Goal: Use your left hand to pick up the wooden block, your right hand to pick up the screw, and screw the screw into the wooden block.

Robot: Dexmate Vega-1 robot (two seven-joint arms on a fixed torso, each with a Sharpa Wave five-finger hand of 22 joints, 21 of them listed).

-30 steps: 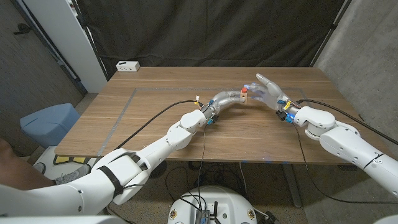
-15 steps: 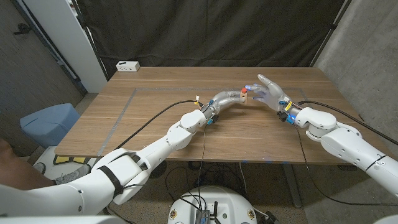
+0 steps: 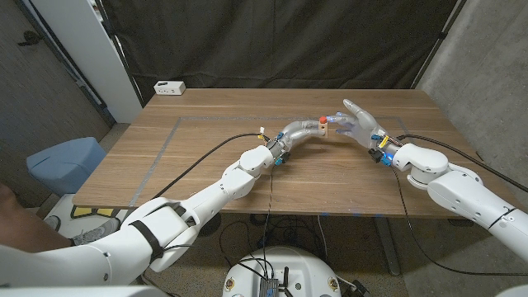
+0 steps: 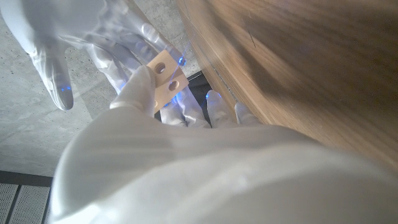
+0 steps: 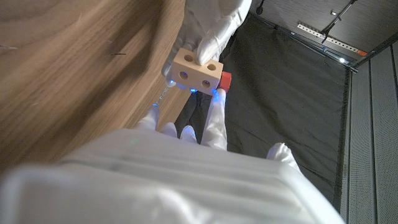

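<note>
My left hand (image 3: 304, 129) holds a small pale wooden block (image 3: 326, 126) up over the table's middle; its four holes show in the right wrist view (image 5: 198, 71). A red-headed screw (image 5: 225, 79) sticks out of the block's top (image 3: 320, 120). My right hand (image 3: 356, 124) faces the block with its fingers spread. Its fingertips (image 5: 216, 102) reach the block and the screw's head, while its thumb (image 5: 280, 152) stays well apart. In the left wrist view the block (image 4: 166, 79) sits between my left thumb (image 4: 135, 93) and my right hand's fingers (image 4: 140, 40).
The wooden table (image 3: 206, 157) carries a taped rectangle outline (image 3: 169, 136) across its middle. A white power strip (image 3: 169, 87) lies at the far left corner. Black cables (image 3: 202, 157) trail from both wrists. A black curtain hangs behind.
My right hand and wrist have shifted slightly rightward, its fingertips staying at the block. The left hand and block have held still.
</note>
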